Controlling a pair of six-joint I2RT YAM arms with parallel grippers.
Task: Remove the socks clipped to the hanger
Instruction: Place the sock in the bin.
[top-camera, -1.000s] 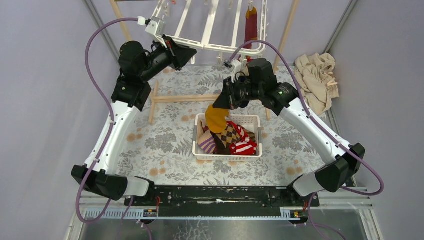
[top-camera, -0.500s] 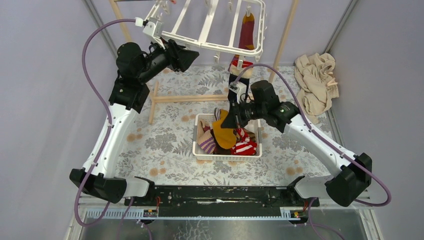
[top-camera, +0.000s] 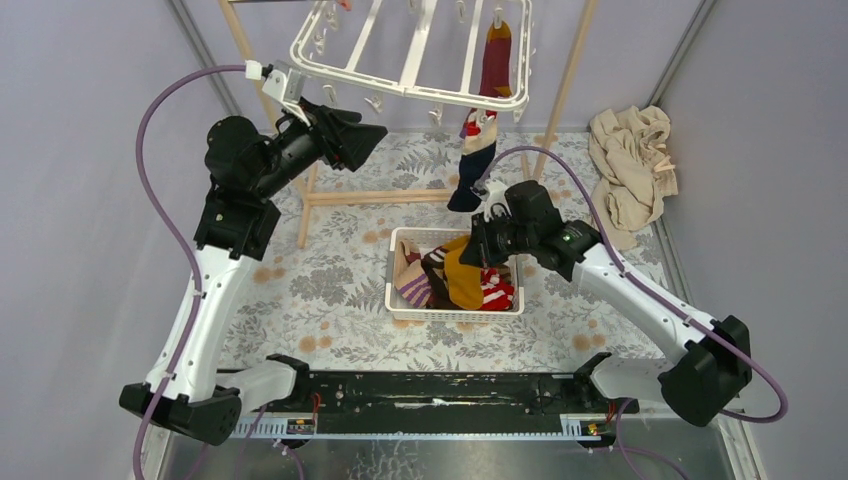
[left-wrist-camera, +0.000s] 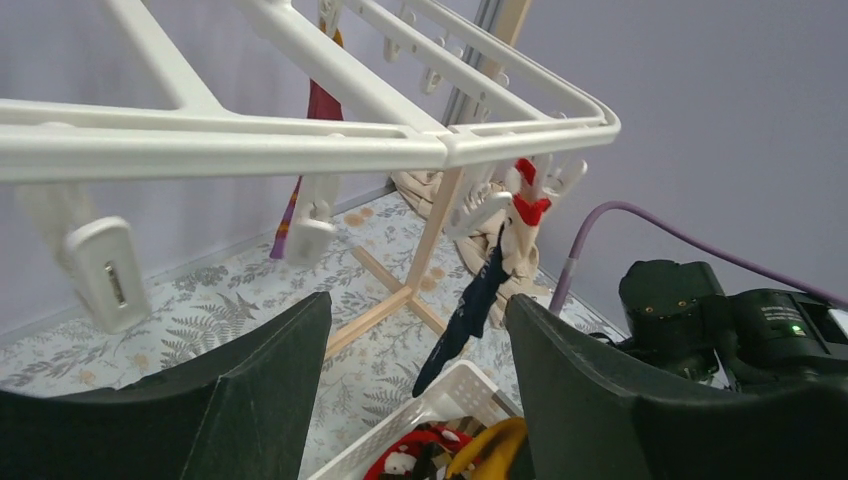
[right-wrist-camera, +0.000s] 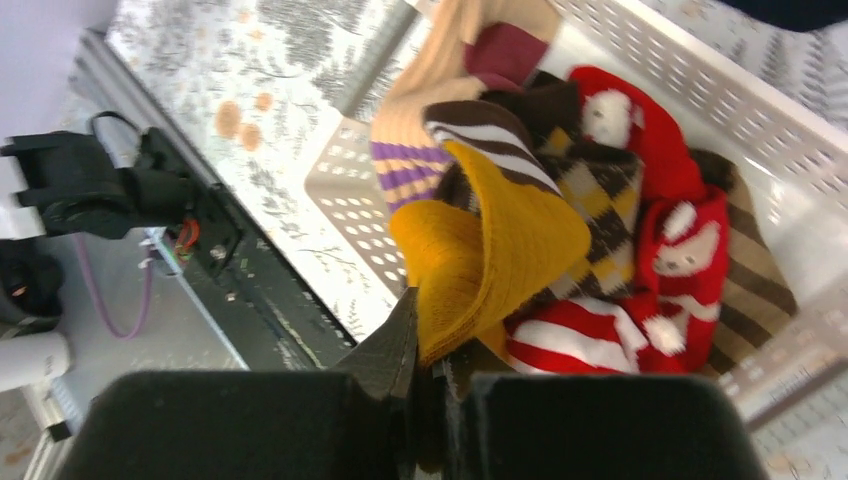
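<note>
Over the basket (top-camera: 393, 292), your right gripper (right-wrist-camera: 420, 340) clenches the mustard sock (right-wrist-camera: 505, 250); drop it. Left gripper (left-wrist-camera: 417, 308), released under the hanger (left-wrist-camera: 250, 150), draws back from it.

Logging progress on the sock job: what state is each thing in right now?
hanger: two socks clipped on
maroon sock: clipped, hanging
navy sock: clipped, hanging
left claw: open, empty
right claw: shut on mustard sock
mustard sock: pinched, over basket
basket: holds loose socks
cloth: crumpled
</note>
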